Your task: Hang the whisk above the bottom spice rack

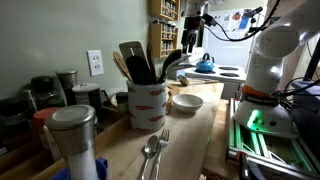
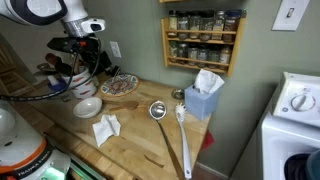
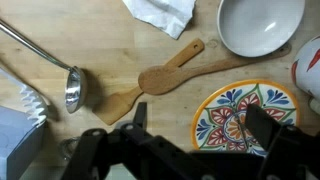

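Note:
A white utensil that looks like the whisk lies on the wooden counter beside a blue tissue box (image 3: 15,145). It also shows in an exterior view (image 2: 181,113). The wooden spice rack (image 2: 203,38) hangs on the wall above it, with jars on its two shelves, and is also seen in an exterior view (image 1: 164,25). My gripper (image 3: 200,125) is open and empty. It hovers above the counter over the edge of a colourful plate (image 3: 240,115), well away from the whisk. Both exterior views show it (image 2: 88,52) (image 1: 191,40).
A steel ladle (image 3: 72,90) lies next to the whisk. A wooden spoon, a wooden spatula, a white bowl (image 3: 258,25) and a napkin (image 3: 160,15) lie nearby. A crock of utensils (image 1: 146,102) stands by the wall, with a fork, a spoon and a shaker (image 1: 72,135) in front. A stove (image 2: 295,120) adjoins the counter.

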You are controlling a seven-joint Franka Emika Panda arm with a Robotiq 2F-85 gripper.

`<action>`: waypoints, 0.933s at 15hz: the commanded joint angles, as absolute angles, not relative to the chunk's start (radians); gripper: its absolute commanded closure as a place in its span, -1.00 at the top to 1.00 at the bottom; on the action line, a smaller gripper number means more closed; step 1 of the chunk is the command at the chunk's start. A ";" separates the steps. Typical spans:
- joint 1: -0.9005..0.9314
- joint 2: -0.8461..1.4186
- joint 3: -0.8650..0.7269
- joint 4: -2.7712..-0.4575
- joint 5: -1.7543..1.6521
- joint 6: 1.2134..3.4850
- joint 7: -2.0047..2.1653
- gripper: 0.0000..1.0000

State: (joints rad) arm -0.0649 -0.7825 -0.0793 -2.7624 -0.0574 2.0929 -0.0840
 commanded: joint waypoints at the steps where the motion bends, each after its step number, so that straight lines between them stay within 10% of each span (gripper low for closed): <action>1: -0.065 -0.780 -0.079 -2.767 -0.057 2.090 -0.084 1.00; 14: -0.049 -0.768 -0.067 -2.771 -0.075 2.104 -0.111 1.00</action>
